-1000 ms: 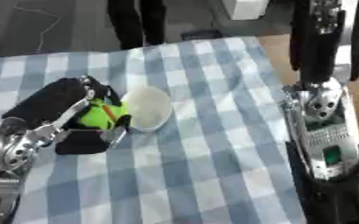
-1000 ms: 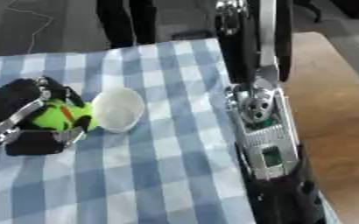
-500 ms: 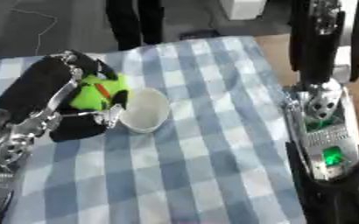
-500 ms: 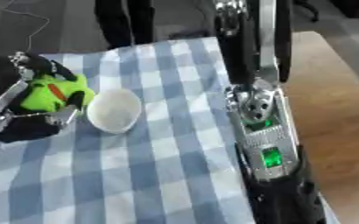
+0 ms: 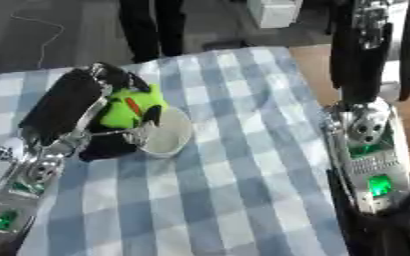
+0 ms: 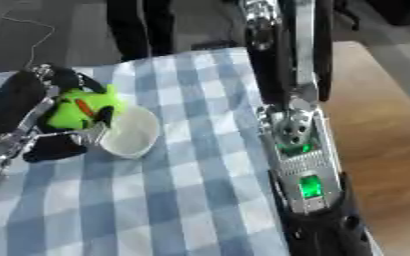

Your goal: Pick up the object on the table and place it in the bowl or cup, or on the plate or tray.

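1. Blue-and-white checked cloth covers the table and fills most of both views; bare light wood shows past its right edge, at about three o'clock, and dark floor lies beyond the far edge at twelve o'clock.
2. Rising along the right side, from five o'clock up to one o'clock, stands the robot's right arm, black and silver with small green lights on its casing. The right hand's black palm shows at the upper right, its fingers out of view.
3. From seven o'clock the left arm reaches in over the cloth, silver-jointed with a green light near the lower corner, ending in the black left hand at about ten o'clock.
4. That left hand has its fingers and thumb curled round a bright yellow-green soft toy with an orange-red mark, which it carries off the cloth; the hand itself is clear of the cloth too.
5. Just beside the hand, at its four o'clock, sits a small round white bowl on the cloth, upright, its inside pale.
6. The toy hangs at the bowl's ten o'clock rim, partly over its edge in the left eye view; whether toy and bowl touch cannot be made out.
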`<action>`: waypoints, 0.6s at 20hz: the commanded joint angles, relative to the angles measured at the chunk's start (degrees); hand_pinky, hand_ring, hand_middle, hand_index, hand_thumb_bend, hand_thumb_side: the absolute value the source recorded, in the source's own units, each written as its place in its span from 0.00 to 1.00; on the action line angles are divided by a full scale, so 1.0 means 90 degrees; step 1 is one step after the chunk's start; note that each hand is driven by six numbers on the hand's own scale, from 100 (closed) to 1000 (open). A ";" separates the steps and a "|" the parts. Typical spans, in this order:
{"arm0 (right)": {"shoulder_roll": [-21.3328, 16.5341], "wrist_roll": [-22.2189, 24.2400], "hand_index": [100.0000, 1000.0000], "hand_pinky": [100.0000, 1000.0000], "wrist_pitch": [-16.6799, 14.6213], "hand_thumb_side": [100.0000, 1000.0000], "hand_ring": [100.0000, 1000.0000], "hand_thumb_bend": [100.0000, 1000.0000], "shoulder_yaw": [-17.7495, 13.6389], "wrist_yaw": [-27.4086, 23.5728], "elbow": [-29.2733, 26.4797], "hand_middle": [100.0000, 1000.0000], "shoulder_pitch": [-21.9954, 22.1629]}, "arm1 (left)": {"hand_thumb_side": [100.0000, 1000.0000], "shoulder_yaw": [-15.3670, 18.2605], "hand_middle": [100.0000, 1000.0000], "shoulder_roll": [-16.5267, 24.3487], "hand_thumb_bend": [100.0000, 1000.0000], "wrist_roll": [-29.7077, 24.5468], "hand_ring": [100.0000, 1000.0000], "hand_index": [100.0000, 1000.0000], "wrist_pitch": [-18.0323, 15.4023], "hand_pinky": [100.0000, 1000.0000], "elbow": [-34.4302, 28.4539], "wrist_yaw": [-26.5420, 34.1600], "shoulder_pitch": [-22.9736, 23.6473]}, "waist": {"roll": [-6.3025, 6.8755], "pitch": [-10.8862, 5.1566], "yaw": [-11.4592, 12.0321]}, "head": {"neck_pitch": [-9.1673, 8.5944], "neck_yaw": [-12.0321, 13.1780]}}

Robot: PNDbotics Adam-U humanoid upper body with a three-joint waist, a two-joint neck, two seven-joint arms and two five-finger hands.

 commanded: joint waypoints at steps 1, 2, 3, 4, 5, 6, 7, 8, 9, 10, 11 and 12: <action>0.0053 0.0009 0.61 0.50 -0.0024 0.92 0.40 0.00 0.0003 -0.0005 -0.0083 0.54 -0.0096 | 0.63 -0.0060 0.00 -0.0013 0.00 0.0197 0.00 0.00 -0.0142 0.00 0.0348 -0.0089 -0.0229 | -0.0004 -0.0081 -0.0013 | -0.0107 0.0102; 0.0055 0.0011 0.61 0.50 -0.0025 0.92 0.40 0.00 0.0004 -0.0008 -0.0083 0.54 -0.0096 | 0.63 -0.0073 0.00 -0.0036 0.00 0.0236 0.00 0.00 -0.0175 0.00 0.0456 -0.0117 -0.0272 | -0.0007 -0.0081 -0.0015 | -0.0114 0.0122; 0.0057 0.0012 0.61 0.50 -0.0026 0.92 0.40 0.00 0.0004 -0.0011 -0.0083 0.54 -0.0096 | 0.63 -0.0087 0.00 -0.0059 0.00 0.0273 0.00 0.00 -0.0207 0.00 0.0561 -0.0146 -0.0310 | -0.0009 -0.0081 -0.0017 | -0.0118 0.0138; 0.0058 0.0013 0.61 0.50 -0.0027 0.91 0.40 0.00 0.0005 -0.0014 -0.0083 0.54 -0.0095 | 0.63 -0.0100 0.00 -0.0080 0.00 0.0316 0.00 0.00 -0.0244 0.00 0.0659 -0.0172 -0.0344 | -0.0011 -0.0081 -0.0017 | -0.0122 0.0155; 0.0057 0.0016 0.61 0.50 -0.0026 0.91 0.40 0.00 0.0006 -0.0017 -0.0083 0.54 -0.0094 | 0.61 -0.0112 0.00 -0.0099 0.00 0.0355 0.00 0.00 -0.0277 0.00 0.0753 -0.0195 -0.0376 | -0.0013 -0.0082 -0.0017 | -0.0124 0.0166; 0.0055 0.0019 0.61 0.50 -0.0025 0.92 0.40 0.00 0.0007 -0.0019 -0.0083 0.54 -0.0092 | 0.63 -0.0123 0.00 -0.0118 0.00 0.0393 0.00 0.00 -0.0307 0.00 0.0846 -0.0223 -0.0412 | -0.0015 -0.0084 -0.0017 | -0.0126 0.0177; 0.0054 0.0023 0.61 0.50 -0.0022 0.92 0.40 0.00 0.0009 -0.0022 -0.0083 0.54 -0.0090 | 0.63 -0.0133 0.00 -0.0137 0.00 0.0423 0.00 0.00 -0.0333 0.00 0.0943 -0.0251 -0.0453 | -0.0017 -0.0085 -0.0016 | -0.0129 0.0187; 0.0053 0.0027 0.61 0.50 -0.0020 0.92 0.40 0.00 0.0010 -0.0024 -0.0083 0.54 -0.0088 | 0.63 -0.0138 0.00 -0.0160 0.00 0.0448 0.00 0.00 -0.0354 0.00 0.1033 -0.0283 -0.0495 | -0.0019 -0.0087 -0.0016 | -0.0131 0.0204; 0.0053 0.0028 0.61 0.50 -0.0018 0.92 0.40 0.00 0.0010 -0.0026 -0.0083 0.54 -0.0087 | 0.63 -0.0138 0.00 -0.0187 0.00 0.0469 0.00 0.00 -0.0370 0.00 0.1121 -0.0318 -0.0539 | -0.0022 -0.0089 -0.0015 | -0.0136 0.0217; 0.0054 0.0028 0.61 0.50 -0.0018 0.92 0.40 0.00 0.0009 -0.0027 -0.0083 0.54 -0.0086 | 0.62 -0.0137 0.00 -0.0210 0.00 0.0491 0.00 0.00 -0.0386 0.00 0.1199 -0.0349 -0.0576 | -0.0025 -0.0090 -0.0015 | -0.0142 0.0229; 0.0054 0.0030 0.61 0.50 -0.0016 0.91 0.40 0.00 0.0010 -0.0029 -0.0083 0.54 -0.0085 | 0.62 -0.0135 0.00 -0.0235 0.00 0.0514 0.00 0.00 -0.0401 0.00 0.1280 -0.0378 -0.0616 | -0.0029 -0.0091 -0.0015 | -0.0148 0.0242; 0.0055 0.0031 0.61 0.50 -0.0015 0.92 0.40 0.00 0.0011 -0.0030 -0.0083 0.54 -0.0084 | 0.62 -0.0138 0.00 -0.0258 0.00 0.0536 0.00 0.00 -0.0419 0.00 0.1354 -0.0403 -0.0650 | -0.0031 -0.0092 -0.0016 | -0.0152 0.0252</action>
